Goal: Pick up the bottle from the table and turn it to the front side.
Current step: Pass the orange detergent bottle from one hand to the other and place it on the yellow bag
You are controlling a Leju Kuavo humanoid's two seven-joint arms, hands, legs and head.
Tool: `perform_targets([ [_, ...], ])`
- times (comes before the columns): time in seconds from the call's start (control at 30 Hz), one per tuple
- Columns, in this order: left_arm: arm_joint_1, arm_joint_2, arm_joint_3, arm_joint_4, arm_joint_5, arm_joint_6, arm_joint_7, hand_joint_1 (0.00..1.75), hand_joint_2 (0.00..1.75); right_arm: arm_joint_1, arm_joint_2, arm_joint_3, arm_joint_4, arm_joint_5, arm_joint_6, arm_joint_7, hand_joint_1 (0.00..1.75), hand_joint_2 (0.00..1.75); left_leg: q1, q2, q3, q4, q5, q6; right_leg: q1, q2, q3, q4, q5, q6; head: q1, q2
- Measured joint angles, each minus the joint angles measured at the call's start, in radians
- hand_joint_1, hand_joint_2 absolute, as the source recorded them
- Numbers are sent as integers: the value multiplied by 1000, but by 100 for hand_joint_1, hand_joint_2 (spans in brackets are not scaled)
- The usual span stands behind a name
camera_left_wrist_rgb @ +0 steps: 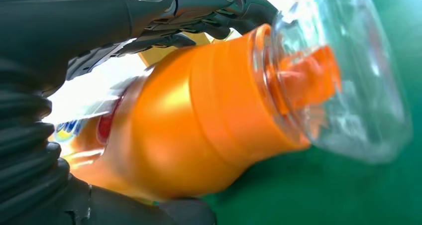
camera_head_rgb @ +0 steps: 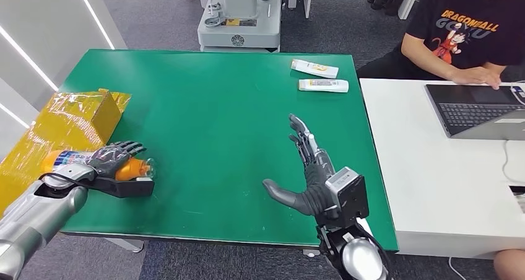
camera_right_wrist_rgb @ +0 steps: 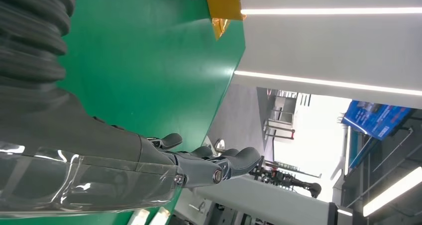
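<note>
The left hand (camera_head_rgb: 114, 159) is open around an orange plastic bottle with a clear cap (camera_head_rgb: 133, 168), its dark fingers (camera_head_rgb: 124, 148) stretched out over the body and the thumb beneath; the bottle lies on its side, low at the near left part of the green table (camera_head_rgb: 210, 119), cap pointing away from the wrist toward the table's middle. In the left wrist view the orange bottle (camera_left_wrist_rgb: 199, 120) sits against the palm, its transparent cap (camera_left_wrist_rgb: 343, 80) beyond the fingertips. Just behind this hand stands a yellow tape-wrapped cardboard box (camera_head_rgb: 74, 122). The right hand (camera_head_rgb: 309, 175) holds nothing, fingers straight and spread, thumb out, above the table's near right part. Well beyond it lie two white tubes (camera_head_rgb: 319, 75), side by side. A person in a black printed T-shirt (camera_head_rgb: 470, 26) sits at a white desk (camera_head_rgb: 433, 181) with a laptop (camera_head_rgb: 477, 109)
</note>
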Motion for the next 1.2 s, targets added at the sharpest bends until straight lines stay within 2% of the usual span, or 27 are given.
perform_targets([
  [0.47,13,5,39,1,8,13,-4,0,175,0,0,0,2,-14,6,-3,0,175,0,0,0,-1,1,-1,0,0,0,0,0,0,0,0],
  [0.83,91,100,124,-137,50,-76,-37,0,175,1,0,-2,2,-17,6,-12,0,175,0,-1,-1,-1,1,-2,0,0,-2,0,0,-1,0,0],
  [0.9,89,117,128,-156,63,-135,-61,0,175,0,0,-2,4,-23,4,-15,0,175,1,0,-1,-1,1,-2,1,0,-2,0,0,-1,0,0],
  [1.03,51,190,125,-223,127,-322,-119,0,175,0,0,-2,8,-40,-5,-23,0,175,2,2,-2,0,2,-3,2,1,-4,0,1,-3,1,0],
  [1.2,19,280,114,-337,227,-417,-106,0,175,3,0,-2,9,-45,-9,-29,0,175,2,2,-2,0,2,-3,3,2,-5,0,2,-4,0,0],
])
